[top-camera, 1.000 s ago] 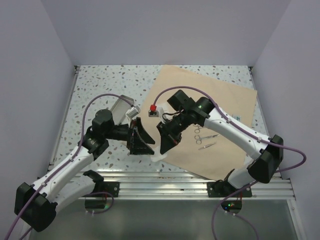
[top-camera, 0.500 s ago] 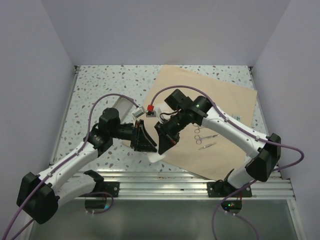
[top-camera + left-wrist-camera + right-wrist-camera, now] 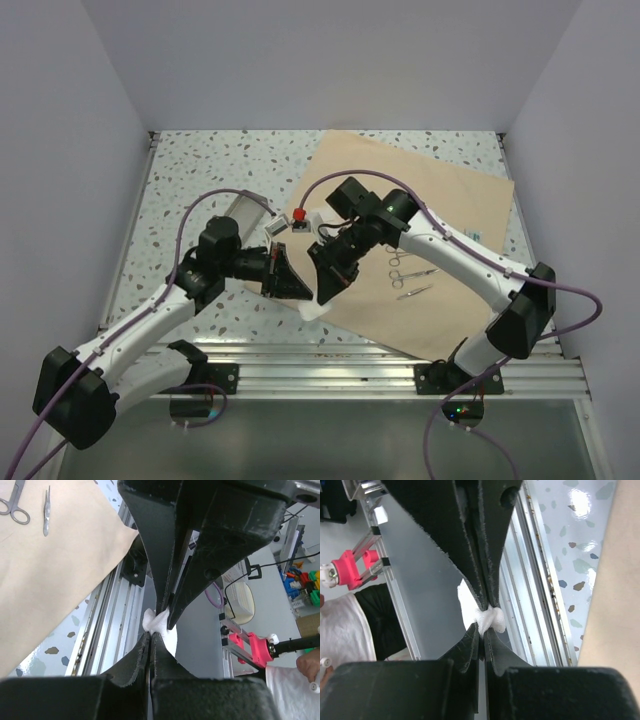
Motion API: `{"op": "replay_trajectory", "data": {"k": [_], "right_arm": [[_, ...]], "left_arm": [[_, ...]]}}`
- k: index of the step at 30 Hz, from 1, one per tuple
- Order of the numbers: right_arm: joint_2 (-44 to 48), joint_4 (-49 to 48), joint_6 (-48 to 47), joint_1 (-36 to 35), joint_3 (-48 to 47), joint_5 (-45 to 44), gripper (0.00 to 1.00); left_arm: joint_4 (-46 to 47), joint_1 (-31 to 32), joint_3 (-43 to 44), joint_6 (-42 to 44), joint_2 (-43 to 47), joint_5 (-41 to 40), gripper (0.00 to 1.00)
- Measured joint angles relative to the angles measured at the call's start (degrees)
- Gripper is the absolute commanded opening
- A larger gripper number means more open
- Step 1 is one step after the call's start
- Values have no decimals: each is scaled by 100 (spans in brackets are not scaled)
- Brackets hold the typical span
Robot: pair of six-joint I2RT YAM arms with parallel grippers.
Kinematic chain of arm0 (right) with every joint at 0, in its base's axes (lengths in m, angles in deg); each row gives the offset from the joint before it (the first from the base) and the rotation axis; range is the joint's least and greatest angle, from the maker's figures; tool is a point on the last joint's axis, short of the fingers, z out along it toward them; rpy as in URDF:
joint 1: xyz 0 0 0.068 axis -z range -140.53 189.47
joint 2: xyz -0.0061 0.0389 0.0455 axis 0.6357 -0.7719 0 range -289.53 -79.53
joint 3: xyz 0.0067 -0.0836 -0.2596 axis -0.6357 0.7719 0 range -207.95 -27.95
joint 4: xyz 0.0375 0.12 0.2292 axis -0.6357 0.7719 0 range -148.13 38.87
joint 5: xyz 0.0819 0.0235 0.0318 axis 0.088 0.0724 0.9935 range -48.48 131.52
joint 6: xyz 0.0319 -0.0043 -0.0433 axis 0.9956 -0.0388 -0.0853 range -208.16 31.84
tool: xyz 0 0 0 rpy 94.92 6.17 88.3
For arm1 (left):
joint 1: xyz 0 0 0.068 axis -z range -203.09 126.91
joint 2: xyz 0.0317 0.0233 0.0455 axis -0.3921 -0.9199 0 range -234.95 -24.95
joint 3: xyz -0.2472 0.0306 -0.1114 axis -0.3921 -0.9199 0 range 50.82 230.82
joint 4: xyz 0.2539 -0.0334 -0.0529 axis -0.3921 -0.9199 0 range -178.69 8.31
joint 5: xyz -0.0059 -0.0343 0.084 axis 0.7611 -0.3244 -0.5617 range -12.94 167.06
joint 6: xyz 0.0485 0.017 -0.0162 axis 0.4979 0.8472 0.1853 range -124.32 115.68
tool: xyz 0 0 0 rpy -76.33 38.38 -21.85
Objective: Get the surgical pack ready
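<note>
A small white gauze (image 3: 312, 310) hangs above the table's near edge, pinched from both sides. My left gripper (image 3: 303, 294) is shut on it from the left, and my right gripper (image 3: 322, 296) is shut on it from the right, tips almost touching. In the left wrist view the gauze (image 3: 161, 623) bunches at my left gripper (image 3: 151, 634). The right wrist view shows the gauze (image 3: 492, 620) crumpled at my right gripper (image 3: 484, 630). The tan wrap (image 3: 440, 215) lies at the right with scissor-handled instruments (image 3: 401, 266) on it. The silver tray (image 3: 238, 213) sits partly behind the left arm.
A slim steel instrument (image 3: 414, 291) lies just below the scissor-handled ones on the wrap. The aluminium rail (image 3: 330, 355) runs along the near table edge under the gauze. Speckled tabletop (image 3: 200, 170) stretches to the back left.
My left gripper has moved right to meet the right gripper and closed from wide open onto the gauze that the right gripper was holding. The right gripper shifted slightly left.
</note>
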Motion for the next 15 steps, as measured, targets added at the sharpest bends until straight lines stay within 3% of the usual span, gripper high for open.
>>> {"op": "replay_trajectory", "data": {"k": [7, 9, 11, 15], "right_arm": [[-101, -61, 120, 0, -63, -227, 0], [-129, -39, 114, 4, -118, -227, 0], [-151, -26, 79, 7, -155, -221, 0], [-170, -22, 35, 13, -155, -197, 0]], "left_arm": [[-15, -13, 4, -52, 15, -157, 0], [26, -22, 4, -59, 15, -149, 51], [-9, -39, 28, -4, 15, -151, 79], [-175, -76, 101, 127, 24, -179, 87]]}}
